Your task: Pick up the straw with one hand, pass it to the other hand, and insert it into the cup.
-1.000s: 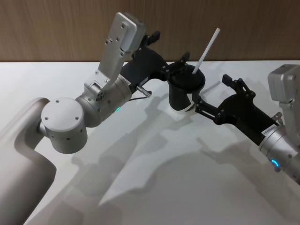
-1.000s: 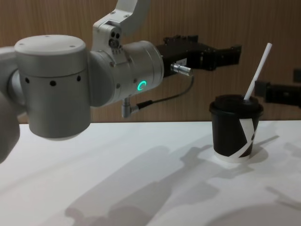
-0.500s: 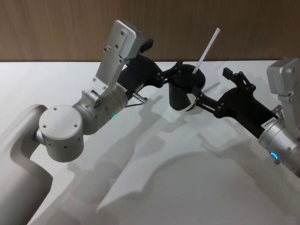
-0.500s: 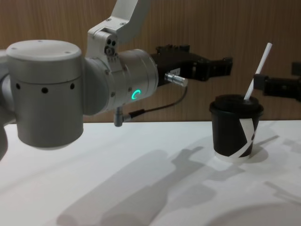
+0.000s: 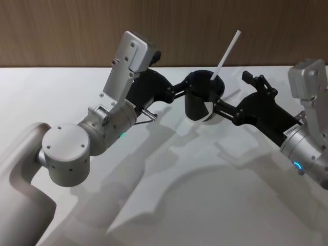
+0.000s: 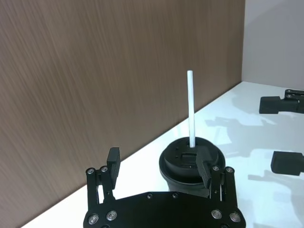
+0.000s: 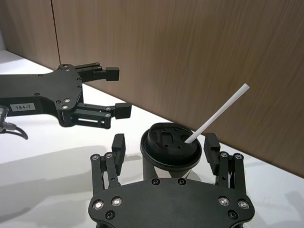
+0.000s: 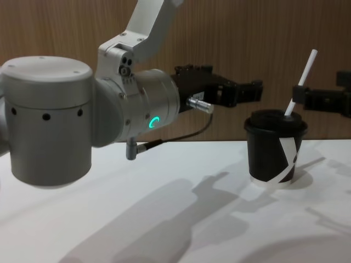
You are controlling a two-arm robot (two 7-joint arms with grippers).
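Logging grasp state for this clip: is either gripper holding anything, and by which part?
Nothing is held. The straw stands in the cup; left gripper and right gripper are open.

A white table [image 5: 215, 205] stretches before a brown wood-grain wall [image 5: 77, 31].

The cup [image 8: 275, 154] stands on the white table [image 8: 164, 219], with the straw [image 8: 300, 84] leaning out of its lid toward the right. The left gripper [image 8: 249, 91] hangs left of the cup and above lid height, touching nothing. The right gripper [image 8: 323, 98] reaches in from the right edge, level with the straw.
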